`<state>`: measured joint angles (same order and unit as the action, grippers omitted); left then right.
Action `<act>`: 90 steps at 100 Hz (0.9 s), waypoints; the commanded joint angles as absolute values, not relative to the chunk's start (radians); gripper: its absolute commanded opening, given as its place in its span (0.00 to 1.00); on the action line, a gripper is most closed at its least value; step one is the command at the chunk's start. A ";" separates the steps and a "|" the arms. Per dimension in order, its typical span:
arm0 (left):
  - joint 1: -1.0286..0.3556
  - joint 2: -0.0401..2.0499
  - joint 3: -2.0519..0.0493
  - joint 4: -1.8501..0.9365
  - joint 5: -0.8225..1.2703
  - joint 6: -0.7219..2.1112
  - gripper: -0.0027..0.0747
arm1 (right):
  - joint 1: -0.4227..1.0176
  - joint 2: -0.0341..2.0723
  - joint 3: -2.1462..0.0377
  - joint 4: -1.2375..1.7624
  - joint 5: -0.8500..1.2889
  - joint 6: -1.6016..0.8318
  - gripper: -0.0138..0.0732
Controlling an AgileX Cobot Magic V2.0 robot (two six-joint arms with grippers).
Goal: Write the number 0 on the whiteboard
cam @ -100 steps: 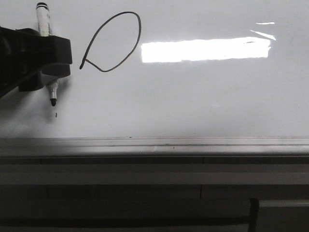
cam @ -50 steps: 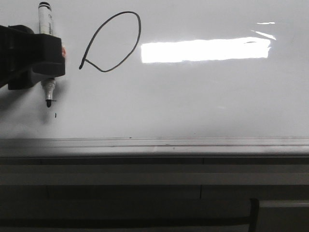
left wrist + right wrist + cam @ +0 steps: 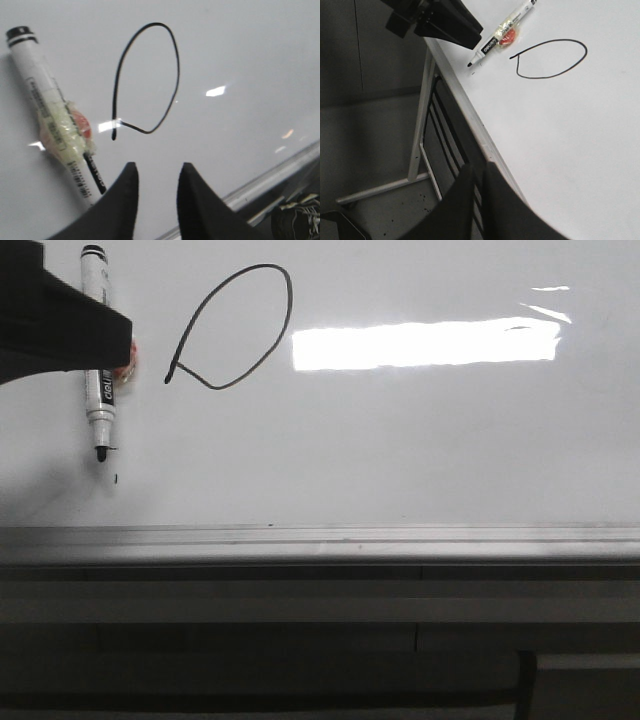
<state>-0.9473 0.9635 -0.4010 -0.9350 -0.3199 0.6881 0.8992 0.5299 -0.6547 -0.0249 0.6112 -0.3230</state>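
Note:
The number 0 [image 3: 289, 290] is a thin black slanted loop with a small tail, drawn on the whiteboard [image 3: 400, 440]. It also shows in the left wrist view [image 3: 178, 75] and the right wrist view [image 3: 585, 50]. A white marker [image 3: 97, 390] with a black tip and a taped band rests against the board left of the 0, tip toward the strip. My left gripper [image 3: 120, 340] is open and empty, partly in front of the marker's barrel; in its wrist view [image 3: 156, 170] the marker [image 3: 50, 115] lies beside the jaws. My right gripper [image 3: 477, 170] is shut and empty, off the board's edge.
A grey metal strip [image 3: 320, 540] runs along the board's bottom edge, with dark frame bars below it. A tiny black dash [image 3: 116, 478] sits under the marker tip. Bright glare [image 3: 425, 343] lies right of the 0. The board's stand legs [image 3: 417, 145] show over the floor.
My left gripper has let go of the marker and drawn back up and to the left. The marker has shifted slightly and now rests on the board by itself.

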 commanded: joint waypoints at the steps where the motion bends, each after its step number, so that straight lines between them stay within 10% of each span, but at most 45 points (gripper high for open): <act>1: -0.948 0.922 -0.423 -0.910 -0.312 0.769 0.01 | 0.895 0.451 -0.633 -0.037 0.541 -0.278 0.09; 90: -0.948 0.667 -0.305 -0.903 -0.295 0.823 0.01 | 0.895 0.004 -0.366 -0.094 0.405 -0.145 0.09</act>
